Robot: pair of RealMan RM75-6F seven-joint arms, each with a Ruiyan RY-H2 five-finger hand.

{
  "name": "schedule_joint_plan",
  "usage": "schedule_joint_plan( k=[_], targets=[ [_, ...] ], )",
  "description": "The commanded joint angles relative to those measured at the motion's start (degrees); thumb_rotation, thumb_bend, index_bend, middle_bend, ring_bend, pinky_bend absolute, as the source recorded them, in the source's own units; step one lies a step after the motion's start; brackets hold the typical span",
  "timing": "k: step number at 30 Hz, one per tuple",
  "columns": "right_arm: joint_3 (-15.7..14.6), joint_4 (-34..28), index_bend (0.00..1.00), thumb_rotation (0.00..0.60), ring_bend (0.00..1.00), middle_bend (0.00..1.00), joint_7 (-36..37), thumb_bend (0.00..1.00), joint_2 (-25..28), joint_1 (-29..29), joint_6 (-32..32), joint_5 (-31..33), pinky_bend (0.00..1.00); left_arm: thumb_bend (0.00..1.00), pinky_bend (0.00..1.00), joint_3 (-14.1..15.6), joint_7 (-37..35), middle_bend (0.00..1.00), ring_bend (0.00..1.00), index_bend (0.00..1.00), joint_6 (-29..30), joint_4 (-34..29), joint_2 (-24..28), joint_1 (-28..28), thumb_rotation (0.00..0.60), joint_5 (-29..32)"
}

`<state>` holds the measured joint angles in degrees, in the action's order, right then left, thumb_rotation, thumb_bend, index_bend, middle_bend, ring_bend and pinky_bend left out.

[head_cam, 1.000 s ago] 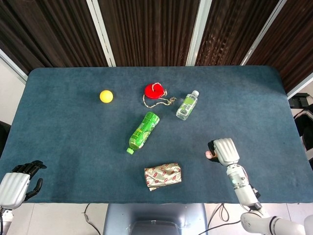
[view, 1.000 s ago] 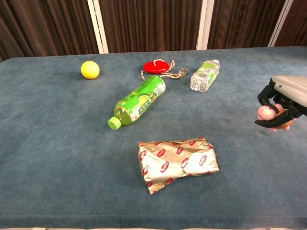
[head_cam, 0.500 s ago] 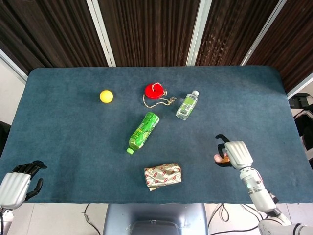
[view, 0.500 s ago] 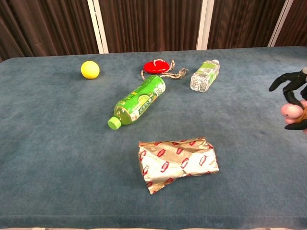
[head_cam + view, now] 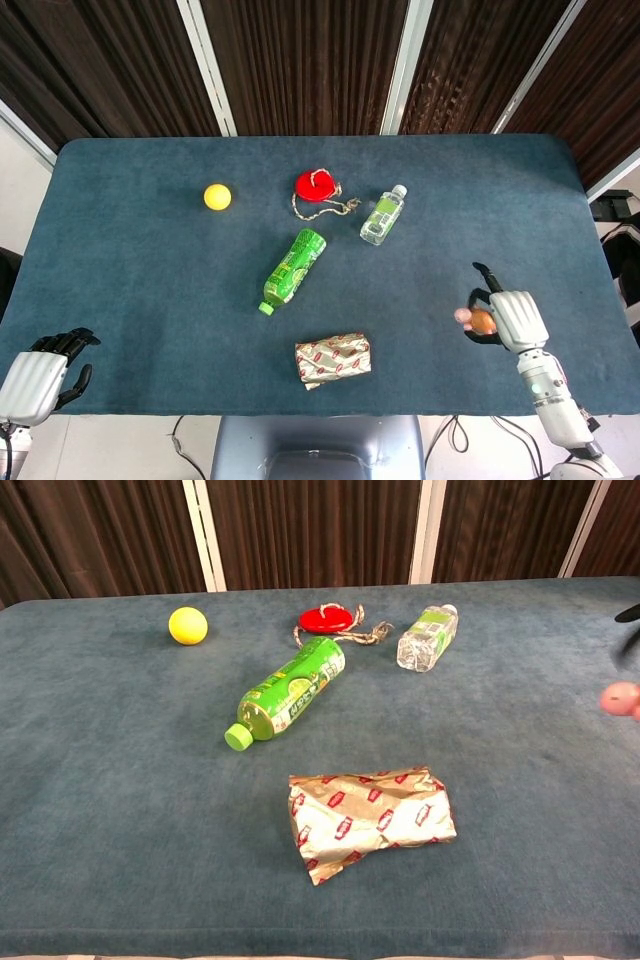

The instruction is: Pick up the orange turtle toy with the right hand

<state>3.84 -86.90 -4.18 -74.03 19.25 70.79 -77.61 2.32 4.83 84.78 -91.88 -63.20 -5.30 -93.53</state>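
Note:
The orange turtle toy, with a pink head, is held in my right hand near the right front part of the blue table. Dark fingers curl around it. In the chest view only the toy's pink end and a dark fingertip show at the right edge. My left hand hangs off the table's front left corner with its fingers curled and nothing in it; the chest view does not show it.
A green bottle lies mid-table, with a crumpled foil snack bag in front of it. Behind are a clear small bottle, a red disc with rope and a yellow ball.
My right hand has carried the turtle toy to the right and up, and it has nearly left the chest view. The left hand has not moved.

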Motion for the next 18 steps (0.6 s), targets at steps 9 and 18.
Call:
schedule_joint_plan(
  k=[9,18],
  targets=[
    [-0.2,0.5,0.00,0.600,0.06,0.04,3.7,0.00,-0.1,-0.5,0.4,-2.6,0.32,0.49,0.38,0.1,-0.2,0.28,0.33,0.35,0.3,0.0,0.1,0.1,0.600,0.0],
    [-0.7,-1.8,0.00,0.600,0.01,0.03,5.3,0.00,0.9,-3.4,5.0,-4.6,0.25,0.49,0.38,0.2,0.3,0.28,0.33,0.35,0.2,0.2,-0.1,0.2,0.600,0.0]
  ],
)
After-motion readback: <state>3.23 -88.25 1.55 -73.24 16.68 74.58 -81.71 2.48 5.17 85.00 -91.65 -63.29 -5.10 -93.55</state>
